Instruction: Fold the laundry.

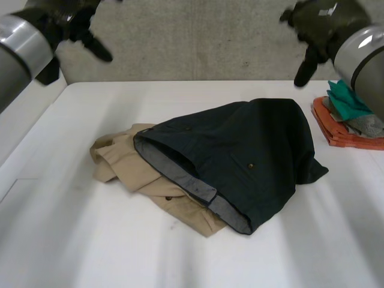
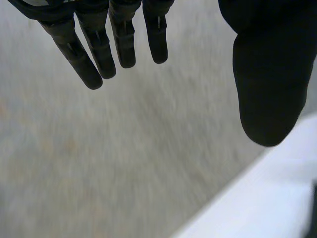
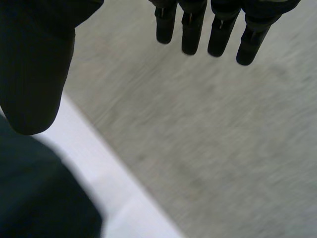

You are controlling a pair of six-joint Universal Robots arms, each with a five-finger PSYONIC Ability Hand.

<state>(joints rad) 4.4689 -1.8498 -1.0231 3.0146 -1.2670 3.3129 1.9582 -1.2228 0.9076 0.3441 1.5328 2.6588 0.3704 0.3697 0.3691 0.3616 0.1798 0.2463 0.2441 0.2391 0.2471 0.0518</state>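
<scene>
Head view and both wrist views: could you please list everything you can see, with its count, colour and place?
dark garment: one, dark navy with a grey lining, middle of the table, lying partly over the tan garment.
tan garment: one, tan, crumpled under the dark garment and sticking out on the robot's left and near sides.
folded cloths: one small pile, orange below, teal and grey on top, at the table's right edge.
table: one, white, under all the laundry.
wall: grey, beyond the table's far edge.
left hand: one, black, raised over the far left corner, fingers straight, holding nothing.
right hand: one, black, raised over the far right, above the pile, fingers straight, holding nothing.
</scene>
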